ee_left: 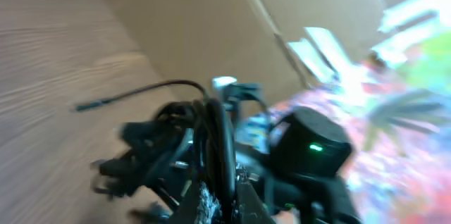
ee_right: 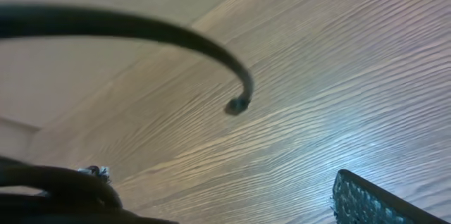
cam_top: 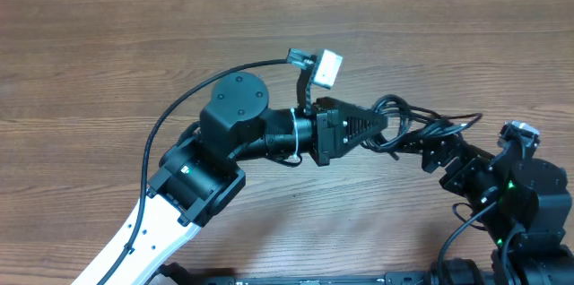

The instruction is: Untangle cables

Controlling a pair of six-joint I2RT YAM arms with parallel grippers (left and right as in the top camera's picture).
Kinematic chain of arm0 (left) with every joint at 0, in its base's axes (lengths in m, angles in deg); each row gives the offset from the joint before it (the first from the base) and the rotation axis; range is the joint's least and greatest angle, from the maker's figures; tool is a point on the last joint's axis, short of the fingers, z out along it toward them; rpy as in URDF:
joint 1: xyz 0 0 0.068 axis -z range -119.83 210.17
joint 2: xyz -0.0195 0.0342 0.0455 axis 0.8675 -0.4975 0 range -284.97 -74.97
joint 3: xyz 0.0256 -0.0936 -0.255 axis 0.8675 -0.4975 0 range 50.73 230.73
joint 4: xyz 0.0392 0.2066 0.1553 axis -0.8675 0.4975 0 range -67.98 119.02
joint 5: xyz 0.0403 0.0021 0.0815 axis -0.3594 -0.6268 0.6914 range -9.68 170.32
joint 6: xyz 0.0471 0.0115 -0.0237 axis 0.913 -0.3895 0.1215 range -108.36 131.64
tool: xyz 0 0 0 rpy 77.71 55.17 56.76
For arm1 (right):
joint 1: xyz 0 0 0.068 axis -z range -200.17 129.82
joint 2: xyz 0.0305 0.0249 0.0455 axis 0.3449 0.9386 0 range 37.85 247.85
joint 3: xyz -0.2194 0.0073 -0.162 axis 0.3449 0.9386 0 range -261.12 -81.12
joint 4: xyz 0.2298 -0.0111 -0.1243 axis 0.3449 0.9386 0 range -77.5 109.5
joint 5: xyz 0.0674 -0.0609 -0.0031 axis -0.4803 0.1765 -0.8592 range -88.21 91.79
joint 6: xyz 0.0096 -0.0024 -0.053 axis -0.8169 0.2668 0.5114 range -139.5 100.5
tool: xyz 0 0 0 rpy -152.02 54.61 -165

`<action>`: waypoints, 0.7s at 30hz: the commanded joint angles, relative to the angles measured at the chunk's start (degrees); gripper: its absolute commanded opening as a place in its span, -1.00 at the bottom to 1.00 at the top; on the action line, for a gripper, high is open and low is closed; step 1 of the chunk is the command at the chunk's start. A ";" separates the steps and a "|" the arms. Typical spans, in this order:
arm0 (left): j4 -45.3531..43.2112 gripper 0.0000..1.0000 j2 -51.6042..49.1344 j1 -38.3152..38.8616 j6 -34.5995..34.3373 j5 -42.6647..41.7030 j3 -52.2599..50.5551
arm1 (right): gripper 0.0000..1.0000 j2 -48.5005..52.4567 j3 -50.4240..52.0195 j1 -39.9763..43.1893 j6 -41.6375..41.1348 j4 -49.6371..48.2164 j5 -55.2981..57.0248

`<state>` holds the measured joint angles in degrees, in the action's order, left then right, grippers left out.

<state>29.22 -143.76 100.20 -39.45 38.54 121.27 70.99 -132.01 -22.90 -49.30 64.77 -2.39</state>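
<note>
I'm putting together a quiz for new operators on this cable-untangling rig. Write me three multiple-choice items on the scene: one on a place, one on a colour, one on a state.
1. In the overhead view, where is the bundle of the cables?
A. At the far left of the view
B. Along the top edge
C. Right of centre, at the tip of the left gripper

2. What colour are the cables?
A. Black
B. White
C. Red

3. How does the left gripper stand?
A. Wide open with nothing near it
B. Shut on the cables
C. Out of every view

Answers:
1 C, since the loops sit at the fingertips of the left gripper, right of the middle.
2 A, since every cord shows dark black against the wood.
3 B, since its fingers are closed, with the cords bunched at them in the left wrist view.
</note>
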 commanded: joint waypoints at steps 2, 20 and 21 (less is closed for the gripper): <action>-4.96 -0.91 1.01 -1.60 -6.56 -11.80 1.36 | 1.00 -0.17 -0.94 0.15 0.31 1.07 6.73; -4.92 -0.92 1.01 -13.42 -4.20 -29.29 1.36 | 1.00 -0.17 -0.94 0.15 4.37 2.25 3.58; -4.92 -0.92 1.01 -13.42 -4.20 -29.29 1.36 | 1.00 -0.17 -0.94 0.15 4.39 2.27 2.29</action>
<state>25.35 -143.79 87.69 -44.13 14.01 121.25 70.95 -132.12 -22.90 -45.76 66.60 0.45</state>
